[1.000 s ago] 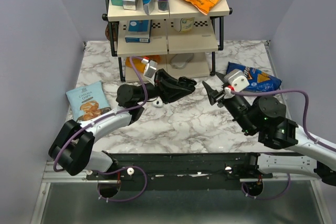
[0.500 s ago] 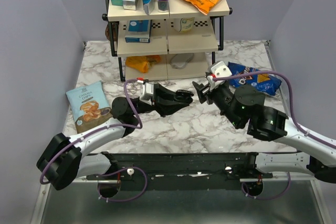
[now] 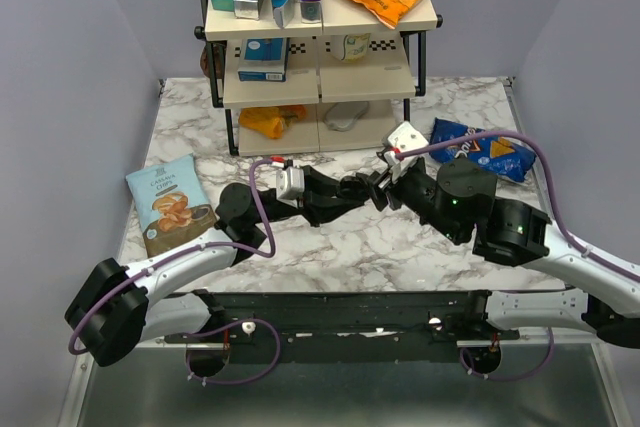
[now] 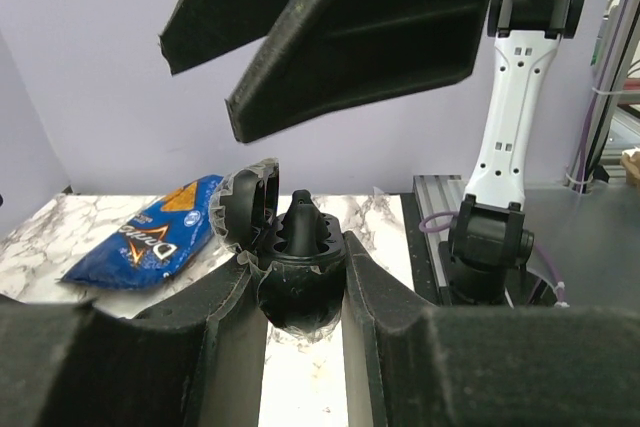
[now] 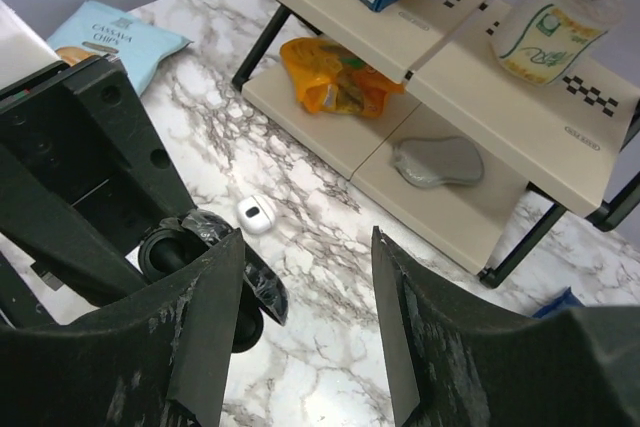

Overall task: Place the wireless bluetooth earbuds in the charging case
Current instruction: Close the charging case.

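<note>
My left gripper (image 4: 300, 282) is shut on the black charging case (image 4: 298, 292), held above the marble table with its lid (image 4: 245, 212) swung open to the left. A black earbud (image 4: 300, 215) stands up out of the case's wells. In the right wrist view the case (image 5: 185, 252) shows at the left, beside my right gripper (image 5: 305, 247), which is open with nothing between its fingers. Those fingers (image 4: 350, 37) hang just over the case. From above, both grippers meet mid-table, left (image 3: 350, 190) and right (image 3: 377, 187). No other earbud shows.
A small white oval pod (image 5: 255, 215) lies on the marble below the grippers. A three-tier shelf (image 3: 380, 82) at the back holds an orange packet (image 5: 335, 77) and a grey oval thing (image 5: 438, 160). A blue Doritos bag (image 3: 480, 147) lies right, a cassava chips bag (image 3: 168, 202) left.
The right gripper has swung left and come up to the left gripper. The left gripper, still holding the case, has turned and shifted slightly toward the front.
</note>
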You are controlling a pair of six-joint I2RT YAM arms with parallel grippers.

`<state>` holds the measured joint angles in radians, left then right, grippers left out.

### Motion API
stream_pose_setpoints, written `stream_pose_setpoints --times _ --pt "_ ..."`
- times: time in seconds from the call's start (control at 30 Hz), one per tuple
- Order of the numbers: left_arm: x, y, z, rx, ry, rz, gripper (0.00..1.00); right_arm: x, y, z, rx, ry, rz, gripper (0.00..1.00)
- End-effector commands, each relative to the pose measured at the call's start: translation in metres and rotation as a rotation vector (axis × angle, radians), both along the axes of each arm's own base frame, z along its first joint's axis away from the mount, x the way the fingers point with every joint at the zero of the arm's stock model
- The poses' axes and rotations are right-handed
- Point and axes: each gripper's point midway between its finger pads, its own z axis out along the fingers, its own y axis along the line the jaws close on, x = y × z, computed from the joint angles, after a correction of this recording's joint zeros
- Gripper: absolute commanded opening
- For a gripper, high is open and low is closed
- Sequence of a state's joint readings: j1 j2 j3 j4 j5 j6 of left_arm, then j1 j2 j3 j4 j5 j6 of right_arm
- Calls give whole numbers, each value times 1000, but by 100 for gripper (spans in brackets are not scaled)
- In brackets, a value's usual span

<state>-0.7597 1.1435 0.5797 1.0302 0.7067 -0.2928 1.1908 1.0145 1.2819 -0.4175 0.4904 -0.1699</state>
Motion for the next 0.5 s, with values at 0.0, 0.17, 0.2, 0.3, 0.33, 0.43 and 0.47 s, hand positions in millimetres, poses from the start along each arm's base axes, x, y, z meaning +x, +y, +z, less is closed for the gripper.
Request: stream_pose_setpoints --times 0.0,0.17,0.2,0.3,0.33,0.43,0.47 --pt "3 1 19 -42 -64 25 0 -8 7 -8 -40 42 62 61" --pt "4 1 22 -50 -61 30 0 -10 9 -15 -61 56 73 61" --pt "4 1 22 -51 -62 33 0 -10 9 -17 -68 60 74 61" --pt "6 1 24 -56 -57 40 0 -11 10 -20 -78 68 83 59" --pt "6 1 24 -56 -55 42 0 -12 11 -21 -82 71 89 59" --pt "9 2 26 -61 -48 57 0 -13 10 -24 -89 78 96 58" --pt "9 2 26 -60 -47 57 0 -13 10 -25 -88 78 94 58"
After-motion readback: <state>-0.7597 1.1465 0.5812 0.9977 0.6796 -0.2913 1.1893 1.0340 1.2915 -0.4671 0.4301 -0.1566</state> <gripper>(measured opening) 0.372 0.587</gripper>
